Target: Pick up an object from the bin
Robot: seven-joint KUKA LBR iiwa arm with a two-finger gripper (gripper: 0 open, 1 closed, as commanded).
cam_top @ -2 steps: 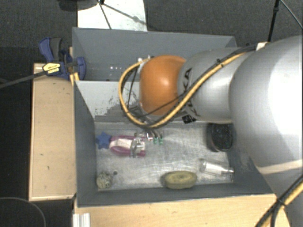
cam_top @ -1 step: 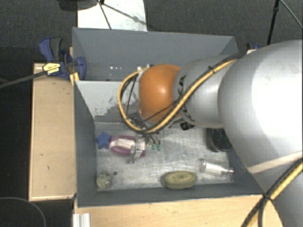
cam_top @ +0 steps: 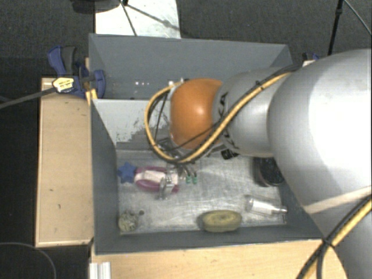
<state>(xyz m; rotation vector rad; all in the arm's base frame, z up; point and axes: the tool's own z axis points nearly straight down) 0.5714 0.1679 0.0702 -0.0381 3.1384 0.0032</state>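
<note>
Looks like you're at the grasp step: claw (cam_top: 170,186) sits low over the pink-and-white thing (cam_top: 148,179), left of centre in the bin (cam_top: 106,185) beside the blue star piece (cam_top: 126,172), can't tell if it's wide or narrow, so next you'd need a firm close, then straight lift.

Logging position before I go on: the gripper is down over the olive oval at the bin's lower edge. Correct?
Not quite. The camera view shows the gripper down over the pink-and-white thing at the left of the bin, beside a blue star. The olive oval does lie at the lower edge, apart from it.
</note>
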